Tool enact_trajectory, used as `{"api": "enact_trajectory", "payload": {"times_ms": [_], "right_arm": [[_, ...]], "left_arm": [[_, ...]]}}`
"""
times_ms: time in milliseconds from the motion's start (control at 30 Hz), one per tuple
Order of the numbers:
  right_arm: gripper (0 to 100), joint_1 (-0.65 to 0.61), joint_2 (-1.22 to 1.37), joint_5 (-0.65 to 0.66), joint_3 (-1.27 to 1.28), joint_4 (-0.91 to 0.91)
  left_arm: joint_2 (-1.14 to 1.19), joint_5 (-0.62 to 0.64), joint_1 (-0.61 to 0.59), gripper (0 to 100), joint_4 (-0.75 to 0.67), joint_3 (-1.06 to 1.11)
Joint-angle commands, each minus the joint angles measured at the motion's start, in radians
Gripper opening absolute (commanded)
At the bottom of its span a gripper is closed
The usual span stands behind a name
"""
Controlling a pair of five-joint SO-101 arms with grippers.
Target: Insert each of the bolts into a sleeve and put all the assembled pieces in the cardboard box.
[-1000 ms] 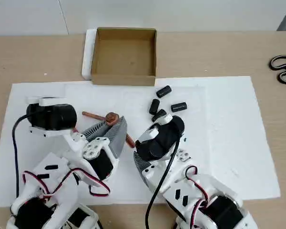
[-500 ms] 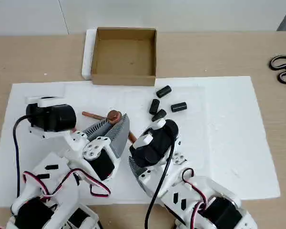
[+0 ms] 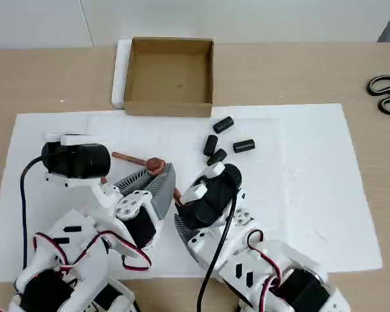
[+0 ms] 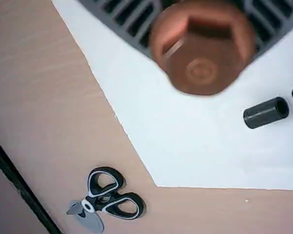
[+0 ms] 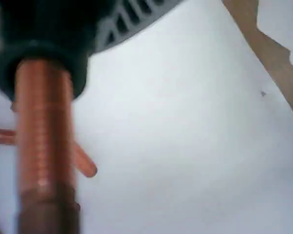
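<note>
— Copper hex-head bolt (image 4: 202, 48): where is it?
— Its head is pinched in the left gripper (image 3: 157, 170), over the white paper sheet (image 3: 312, 195). Its threaded shaft runs right into the short black cylindrical sleeve (image 5: 44, 53) clamped by the right gripper (image 3: 182, 198).
— And the open brown cardboard box (image 3: 169, 109)?
— Far side, well apart

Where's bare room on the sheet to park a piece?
Free: the white sheet right of the sleeves, out to its edge near the scissors; also its corner left of the cardboard box. Crowded: centre, among sleeves and bolts.
</note>
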Motion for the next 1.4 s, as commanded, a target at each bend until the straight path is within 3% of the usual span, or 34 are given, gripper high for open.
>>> {"api": "enact_trajectory", "payload": {"times_ms": [0, 767, 1300, 1367], "right_arm": [[0.4, -0.002, -0.01, -0.006, -0.012, -0.03], [0.4, -0.002, -0.002, -0.003, -0.009, -0.076], [0.4, -0.001, -0.005, -0.002, -0.008, -0.07], [0.4, -0.001, -0.005, -0.002, -0.008, -0.07]], "left_arm": [[-0.009, -0.003, 0.009, 1, 0.006, 0.024], [-0.011, -0.005, 0.233, 1, 0.106, 0.139], [-0.011, -0.009, 0.23, 1, 0.098, 0.151], [-0.011, -0.009, 0.222, 5, 0.098, 0.151]]}}
